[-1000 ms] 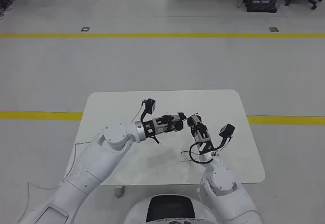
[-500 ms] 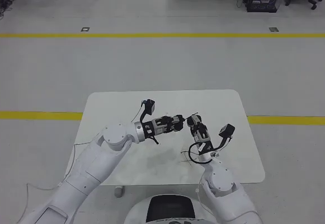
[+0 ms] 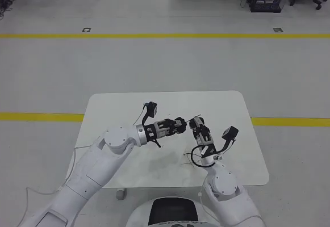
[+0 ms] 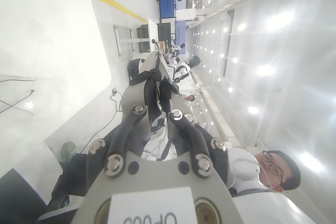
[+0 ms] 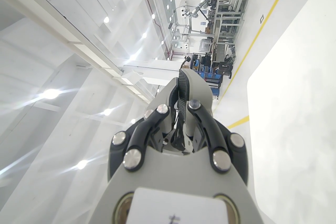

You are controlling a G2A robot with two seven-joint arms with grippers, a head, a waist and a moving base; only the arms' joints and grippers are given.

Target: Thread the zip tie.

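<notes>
Above the middle of the white table (image 3: pixel 119 108), my two grippers meet tip to tip. From the left, the left gripper (image 3: pixel 182 123) points at the right gripper (image 3: pixel 195 121). In the right wrist view the right gripper (image 5: pixel 182 76) is shut on a thin black zip tie (image 5: pixel 184 62), whose short curved end sticks out past the fingertips. In the left wrist view the left gripper (image 4: pixel 155 72) has its fingers close together on a dark strip (image 4: pixel 153 97), which looks like the same zip tie. In the top view the tie shows as a thin dark line between the grippers.
A thin black cable loop (image 3: pixel 192 159) hangs under the right arm's wrist, above the table. Its front right corner (image 3: pixel 261 176) and its far edge are bare. Yellow floor lines (image 3: pixel 34 117) run past the table on both sides.
</notes>
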